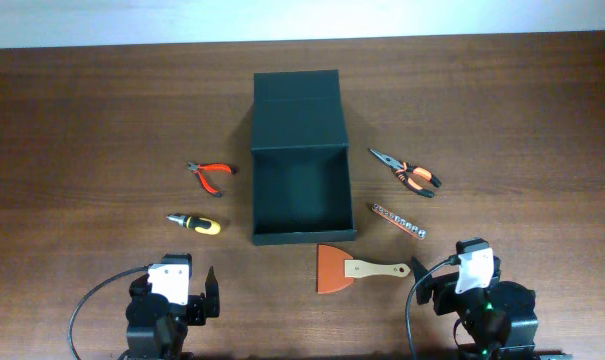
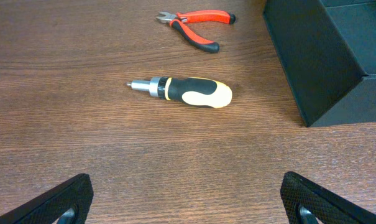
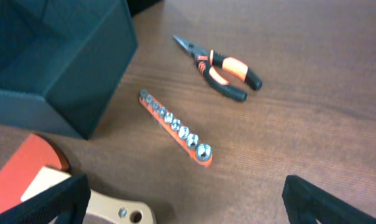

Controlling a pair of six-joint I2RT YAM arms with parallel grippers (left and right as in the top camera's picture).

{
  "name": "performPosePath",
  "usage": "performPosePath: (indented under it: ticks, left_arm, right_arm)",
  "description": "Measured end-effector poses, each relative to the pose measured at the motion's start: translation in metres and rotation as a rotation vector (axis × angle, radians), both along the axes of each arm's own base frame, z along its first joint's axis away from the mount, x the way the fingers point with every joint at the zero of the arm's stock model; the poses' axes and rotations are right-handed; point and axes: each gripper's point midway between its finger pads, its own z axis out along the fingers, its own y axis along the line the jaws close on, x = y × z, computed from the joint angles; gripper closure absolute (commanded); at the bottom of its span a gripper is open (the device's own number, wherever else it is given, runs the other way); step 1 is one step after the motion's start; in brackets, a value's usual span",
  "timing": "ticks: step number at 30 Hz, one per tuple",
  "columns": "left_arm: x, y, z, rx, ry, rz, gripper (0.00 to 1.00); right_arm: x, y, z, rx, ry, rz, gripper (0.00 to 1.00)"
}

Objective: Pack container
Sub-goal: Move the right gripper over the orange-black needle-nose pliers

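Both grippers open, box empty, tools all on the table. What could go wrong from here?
The round-handled screwdriver may roll away when pinched. The socket rail lies near the container wall, so the right gripper could nudge it. The flat scraper may be hard to grip.

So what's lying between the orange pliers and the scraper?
A socket rail lies between the pliers and the scraper, touching neither. The overhead view shows this best.
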Motion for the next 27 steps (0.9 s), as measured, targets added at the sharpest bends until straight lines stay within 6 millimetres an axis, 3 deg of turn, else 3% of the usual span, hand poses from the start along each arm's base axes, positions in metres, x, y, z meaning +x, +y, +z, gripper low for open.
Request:
performPosePath:
  ticks: [4, 12, 20, 27]
  left_arm:
    - [0.000, 0.000, 0.000, 0.000, -0.001, 0.000, 0.01]
    - [0.000, 0.000, 0.000, 0.000, -0.002, 0.000, 0.01]
    - [0.000, 0.000, 0.000, 0.000, -0.001, 0.000, 0.01]
    - [0.000, 0.000, 0.000, 0.000, -0.001, 0.000, 0.01]
  right_arm:
    - [0.004, 0.000, 0.023, 0.000, 0.011, 0.000, 0.01]
    - [0.028, 0.002, 0.110, 0.001, 0.039, 0.004, 0.01]
    - [0.062, 0.005, 0.135, -0.008, 0.237, 0.007, 0.01]
    - [0.108, 0.005, 0.136, -0.024, 0.431, 0.000, 0.01]
